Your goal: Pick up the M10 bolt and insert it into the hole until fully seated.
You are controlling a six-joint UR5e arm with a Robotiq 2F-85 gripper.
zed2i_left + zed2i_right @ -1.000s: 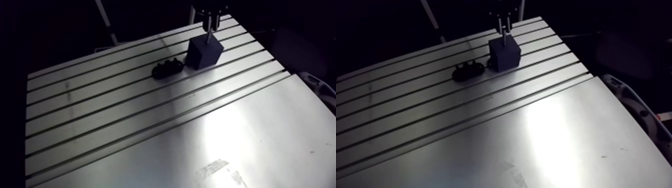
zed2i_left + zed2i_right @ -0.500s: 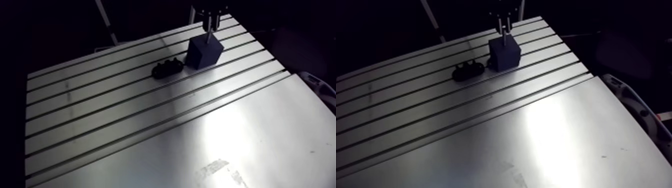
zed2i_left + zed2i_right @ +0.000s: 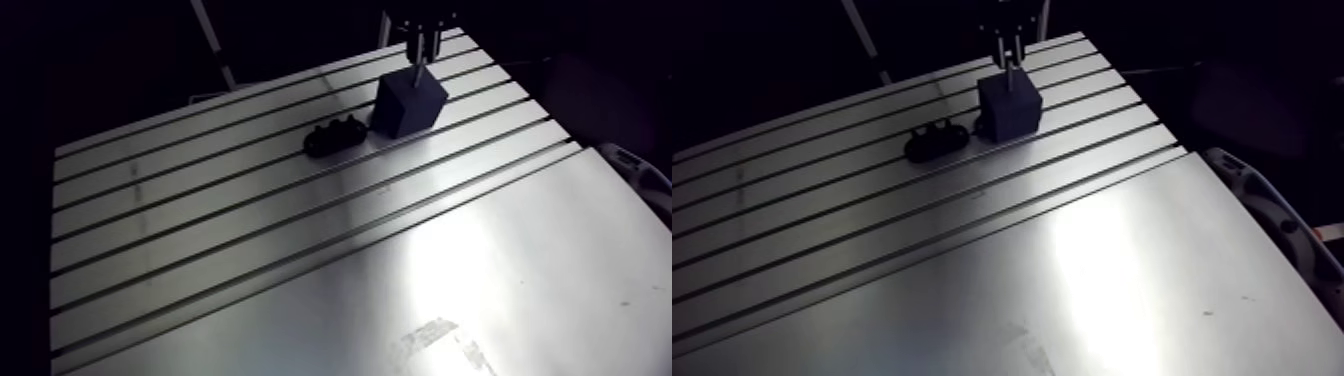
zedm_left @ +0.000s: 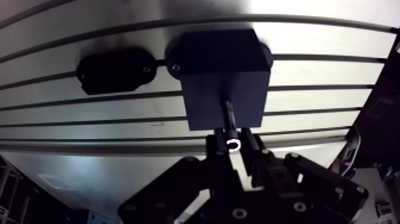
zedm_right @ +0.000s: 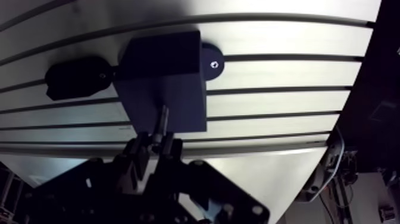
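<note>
In the arm view the slotted aluminium table (image 3: 250, 250) carries two things close together near its far edge, toward 1 o'clock. One is a dark blue block (image 3: 408, 106). The other is a low black oblong fixture (image 3: 334, 136) just beside it, at about 8 o'clock from the block. The hand (image 3: 420, 45) comes down from above, right over the block.

In the wrist view the hand (image 4: 233, 145) is pinching the M10 bolt (image 4: 228, 117) at its head end. The two dark fingers (image 4: 215, 150) are drawn in on either side of the head, and a small bright ring glints on it between them. The bolt stands upright, with its shank running straight ahead from the fingertips to the block's top face (image 4: 223, 89). It meets that face near the middle. The tip lies at or in the face, and how deep it sits cannot be told. Much of the shank shows bare between the hand and the block, so the head stands well clear of the top face.

A round black foot (image 5: 212, 62) with a screw in it juts from the block's base, on the side away from the fixture (image 4: 116, 70). The fixture lies across a table slot and touches or nearly touches the block.
</note>
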